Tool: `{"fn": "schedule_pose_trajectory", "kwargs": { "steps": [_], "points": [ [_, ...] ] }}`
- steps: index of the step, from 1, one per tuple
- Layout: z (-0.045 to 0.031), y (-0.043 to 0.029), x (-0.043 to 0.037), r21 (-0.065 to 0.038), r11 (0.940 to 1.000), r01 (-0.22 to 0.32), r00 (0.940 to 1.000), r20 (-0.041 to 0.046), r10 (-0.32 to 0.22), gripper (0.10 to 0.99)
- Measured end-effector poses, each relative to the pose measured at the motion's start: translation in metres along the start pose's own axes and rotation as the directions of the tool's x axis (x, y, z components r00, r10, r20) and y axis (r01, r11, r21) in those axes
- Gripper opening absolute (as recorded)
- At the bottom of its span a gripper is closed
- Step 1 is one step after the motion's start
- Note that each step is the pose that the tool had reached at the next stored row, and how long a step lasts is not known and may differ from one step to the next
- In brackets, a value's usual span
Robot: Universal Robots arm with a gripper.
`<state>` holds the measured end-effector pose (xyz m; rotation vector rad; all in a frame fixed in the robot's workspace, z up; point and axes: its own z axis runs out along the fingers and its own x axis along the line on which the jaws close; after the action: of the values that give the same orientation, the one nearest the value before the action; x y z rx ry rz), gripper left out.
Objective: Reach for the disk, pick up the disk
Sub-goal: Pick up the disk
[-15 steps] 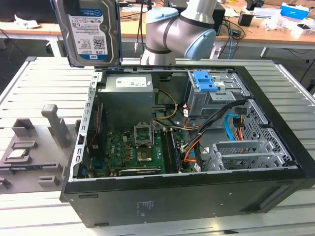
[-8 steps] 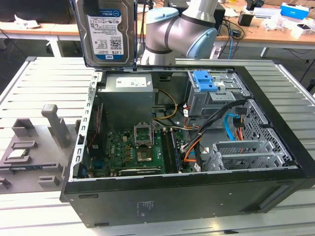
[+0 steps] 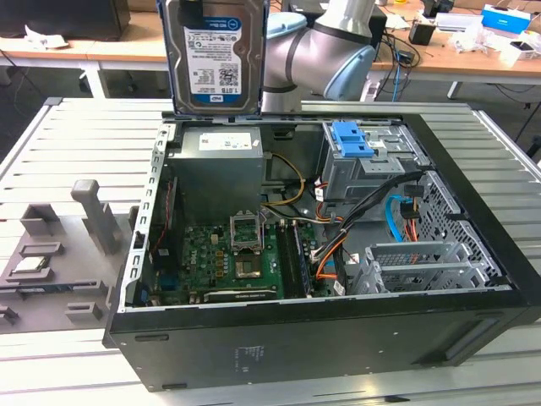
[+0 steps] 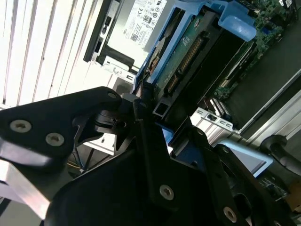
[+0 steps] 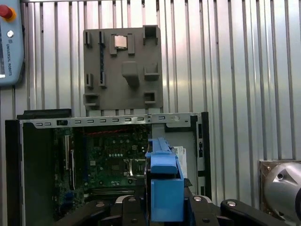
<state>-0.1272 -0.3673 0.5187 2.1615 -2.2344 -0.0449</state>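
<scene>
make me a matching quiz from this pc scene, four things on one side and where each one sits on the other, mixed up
Things
1 disk
2 blue latch
3 chip
4 motherboard

Places
A in the grey tray beside the case
B flat on the case floor
C upright in the air above the case
D on top of the drive cage inside the case

Pairs: 1-C, 2-D, 3-A, 4-B

White-and-blue barcode label (image 3: 213,46) on disk (image 3: 216,100), fine print not legible, white printed label (image 3: 221,141) on power supply (image 3: 218,173), print not legible, vertical maker's lettering on grey pendant (image 5: 10,52).
</scene>
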Motion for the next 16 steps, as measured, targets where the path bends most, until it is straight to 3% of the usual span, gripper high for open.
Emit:
{"fn": "schedule_pose_trajectory", "kwargs": {
  "steps": [7,9,16],
  "points": [
    [-0.0012,-0.0257,-0.0008,0.0,1.0,0.0,1.0,-0.0001,0.0,0.365],
    [-0.0017,-0.0383,-0.0013,-0.001,1.0,0.0,1.0,0.0,0.0,0.365],
    [-0.0029,-0.0663,-0.0023,-0.001,1.0,0.0,1.0,-0.0001,0.0,0.365]
  ]
}}
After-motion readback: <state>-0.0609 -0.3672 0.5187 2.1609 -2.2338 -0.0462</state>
